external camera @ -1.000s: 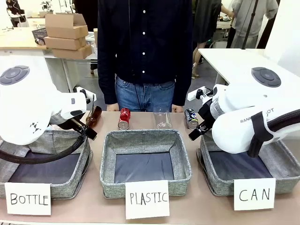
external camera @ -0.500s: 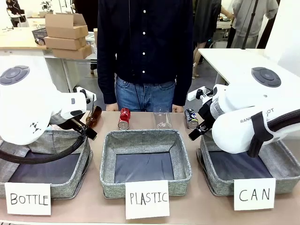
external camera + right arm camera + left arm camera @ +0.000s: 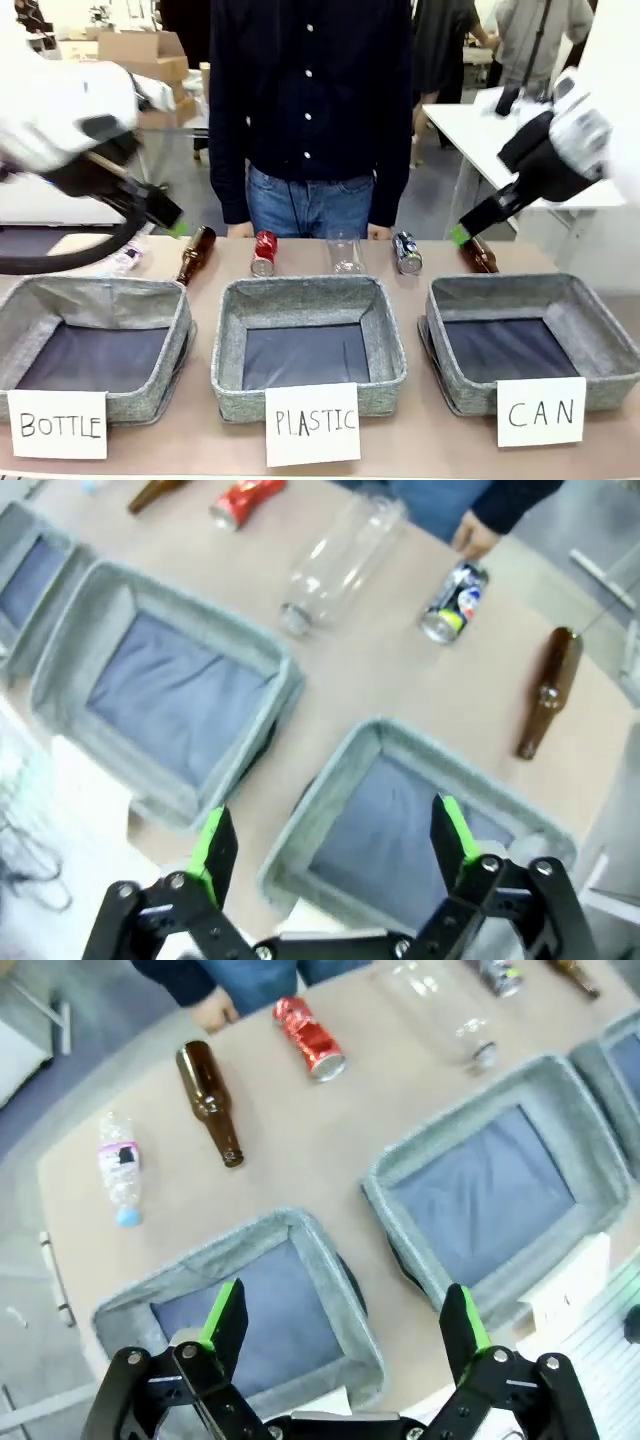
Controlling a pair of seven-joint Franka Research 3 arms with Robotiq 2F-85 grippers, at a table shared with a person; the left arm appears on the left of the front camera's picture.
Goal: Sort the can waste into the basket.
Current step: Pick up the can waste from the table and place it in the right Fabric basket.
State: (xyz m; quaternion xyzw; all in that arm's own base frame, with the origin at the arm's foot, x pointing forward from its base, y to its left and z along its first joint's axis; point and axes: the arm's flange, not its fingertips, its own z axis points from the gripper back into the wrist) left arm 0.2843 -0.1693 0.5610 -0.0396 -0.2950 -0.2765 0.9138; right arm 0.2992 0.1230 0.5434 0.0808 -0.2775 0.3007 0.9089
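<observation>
Up and outward we've swung since a second ago: the left tool (image 3: pixel 342 1310) and right tool (image 3: pixel 330 830) now hang high over the surface (image 3: pixel 415 445), jaws spread wide on both. Red can (image 3: pixel 264 252) lies on its side at the far edge beside the clear bottle (image 3: pixel 346 252). Black-and-silver can (image 3: pixel 407 252) lies just behind the CAN basket (image 3: pixel 465 385). Both cans are outside it.

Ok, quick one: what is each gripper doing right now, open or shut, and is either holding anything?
Left gripper: open, holding nothing.
Right gripper: open, holding nothing.
</observation>
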